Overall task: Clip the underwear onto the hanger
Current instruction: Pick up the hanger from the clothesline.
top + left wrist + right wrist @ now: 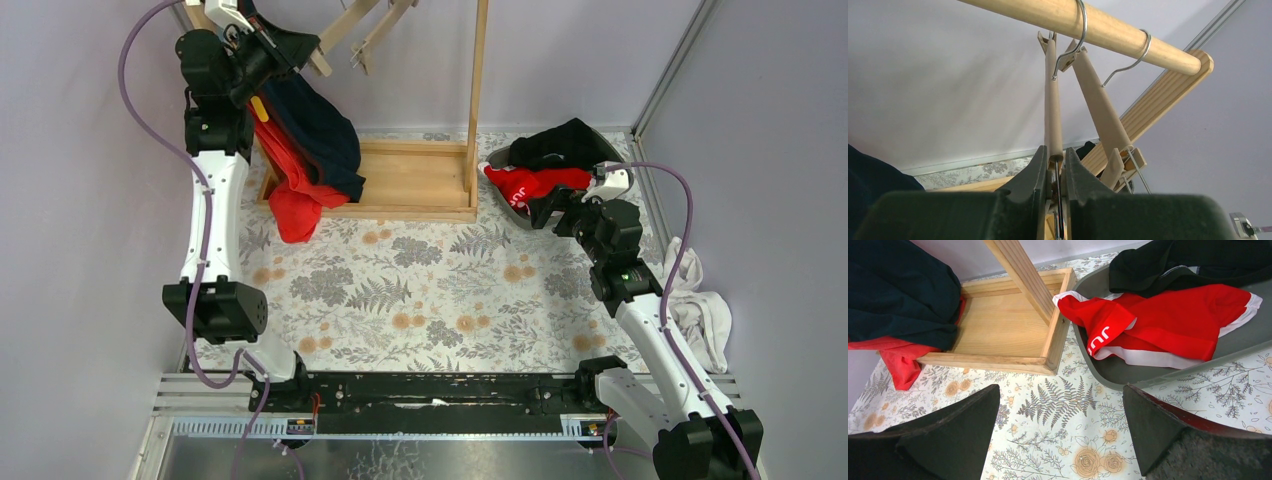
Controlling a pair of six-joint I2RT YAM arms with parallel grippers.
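High at the back left, my left gripper is shut on the clip at the lower end of a beige wooden hanger. The hanger hangs by its wire hook from the round wooden rod, and my fingers squeeze the clip from both sides. Navy underwear and red underwear hang just below that gripper. How they are fastened is hidden. A second hanger hangs beside the first. My right gripper stands open and empty well above the table, close to a grey tray holding red underwear and black underwear.
The rack's wooden base and upright post stand at the back centre. A white cloth lies at the right edge by the right arm. Grey walls close in on the left and right.
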